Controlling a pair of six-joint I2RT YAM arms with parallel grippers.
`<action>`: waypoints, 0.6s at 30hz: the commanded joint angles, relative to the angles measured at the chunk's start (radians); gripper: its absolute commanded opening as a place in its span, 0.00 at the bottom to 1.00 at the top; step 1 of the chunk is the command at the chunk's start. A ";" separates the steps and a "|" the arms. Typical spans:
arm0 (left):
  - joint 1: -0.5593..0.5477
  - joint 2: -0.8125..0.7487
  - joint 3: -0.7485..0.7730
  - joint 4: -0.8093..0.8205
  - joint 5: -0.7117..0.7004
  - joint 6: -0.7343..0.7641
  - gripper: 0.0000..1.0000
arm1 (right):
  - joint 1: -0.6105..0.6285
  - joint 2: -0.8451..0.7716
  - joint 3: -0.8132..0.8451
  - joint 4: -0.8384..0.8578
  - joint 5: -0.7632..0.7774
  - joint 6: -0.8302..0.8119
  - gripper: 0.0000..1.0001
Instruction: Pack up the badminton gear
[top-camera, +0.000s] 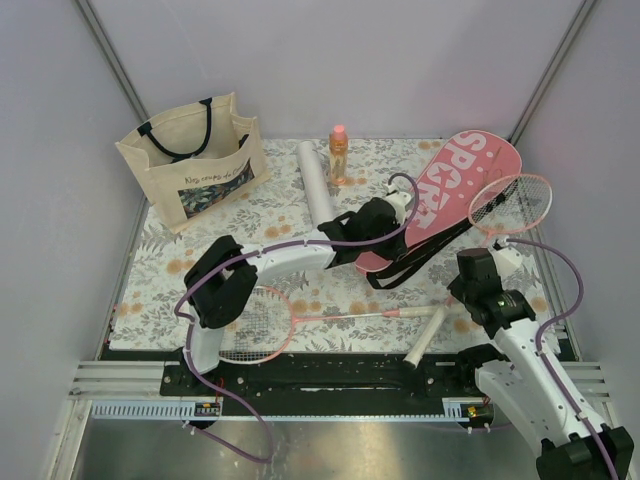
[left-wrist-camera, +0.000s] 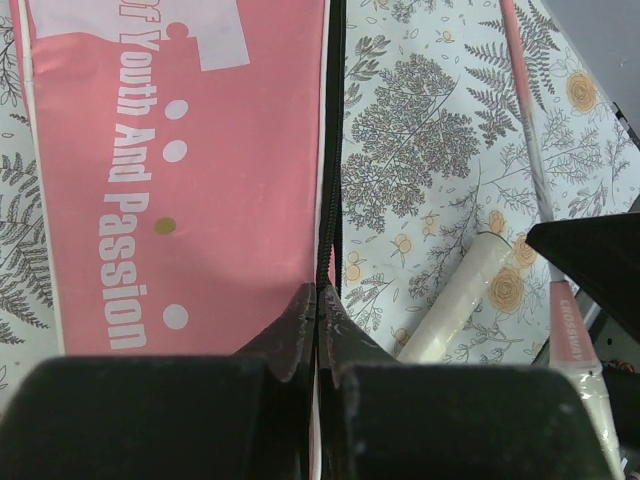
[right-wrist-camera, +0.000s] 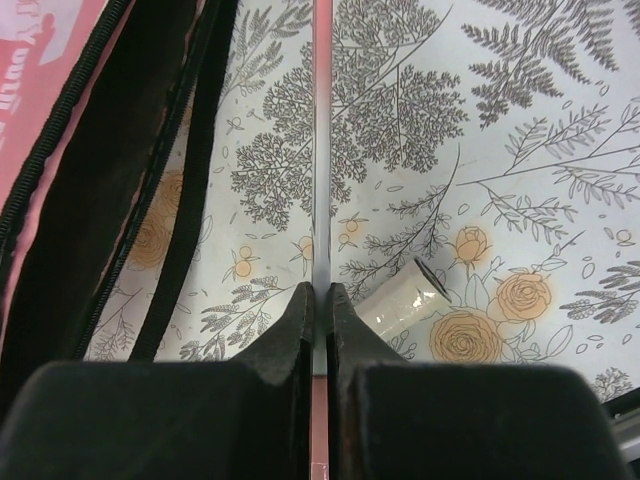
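Far left at the back of the flower-printed counter (top-camera: 150, 290) stands a beige cloth tote bag with black straps (top-camera: 190, 165), upright with its mouth open. Along the near edge lies a thin pink-framed racket with a white handle (top-camera: 258, 325). Its strung head is to the left and its shaft runs right to the handle. It lies flat on the counter, touched by neither arm. Further back, near the middle, a long white tube (top-camera: 318, 182) lies on its side. Just to its right an orange bottle with a pink cap (top-camera: 339, 153) stands upright. The left pincer (top-camera: 383, 228) reaches across to the narrow end of a pink racket-shaped cover with white lettering (top-camera: 455, 195). The cover lies slanted toward the back right corner, with black straps trailing from it. The wrist view shows the fingers clenched together right on the cover's black zip line. Further right, a second pink-framed racket (top-camera: 510, 200) has its head overlapping the cover's edge, and the right pincer (top-camera: 497, 252) is clamped on its thin shaft.
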 joint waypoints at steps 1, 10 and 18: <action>0.005 -0.051 0.000 0.059 0.005 -0.022 0.00 | -0.010 0.007 -0.025 0.063 -0.001 0.064 0.00; 0.005 -0.048 0.002 0.032 -0.030 -0.013 0.00 | -0.014 0.002 0.059 -0.035 0.083 0.038 0.00; 0.016 -0.071 -0.016 0.055 -0.044 -0.066 0.00 | -0.019 -0.019 0.079 -0.087 0.134 0.009 0.00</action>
